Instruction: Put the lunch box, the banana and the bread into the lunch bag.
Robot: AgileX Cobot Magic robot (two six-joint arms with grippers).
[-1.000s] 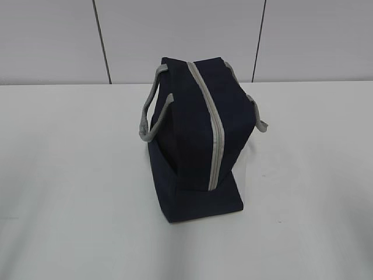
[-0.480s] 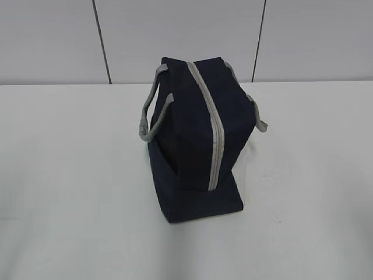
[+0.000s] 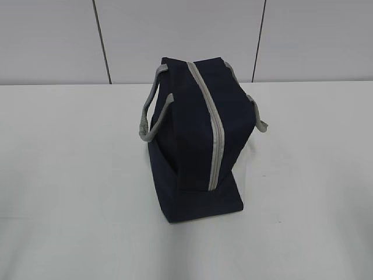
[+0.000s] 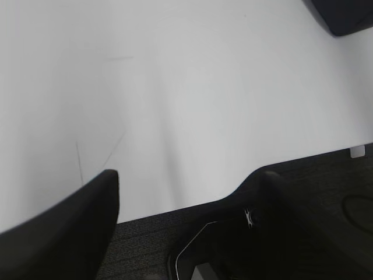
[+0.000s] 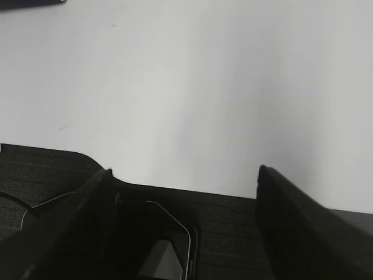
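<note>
Pincer on my left arm (image 4: pixel 186 204) is open wide, both dark fingers apart and nothing between them; one finger (image 4: pixel 70 227) shows at the lower left of the left wrist view, the other (image 4: pixel 280 216) at the lower right, blurred. It hangs over the near edge of the white surface (image 4: pixel 175 87), with dark floor under it. Right pincer (image 5: pixel 183 221) is much the same: spread wide, empty, one finger (image 5: pixel 64 227) low left and one (image 5: pixel 303 227) low right in the right wrist view, over the surface edge and the dark floor. Neither pincer shows in the exterior view. I see the lunch bag (image 3: pixel 195 134) in the middle of the surface, well apart from both pincers. It is navy blue and boxy, one end toward the camera, and stands upright. A grey zipper (image 3: pixel 213 128) runs along its top from the far end down the near end, and it looks closed along its whole length. One grey strap handle (image 3: pixel 151 114) loops out left of the bag, and another (image 3: pixel 256 114) droops right of the bag. From the left wrist view only a dark corner of the bag (image 4: pixel 344 14) shows at the top right; from the right wrist view a dark sliver (image 5: pixel 29 3) at the top left. Behind the bag is a pale panelled wall (image 3: pixel 175 35) with dark seams. Lunch box, banana and bread: not visible in any view, so I cannot tell where they are.
</note>
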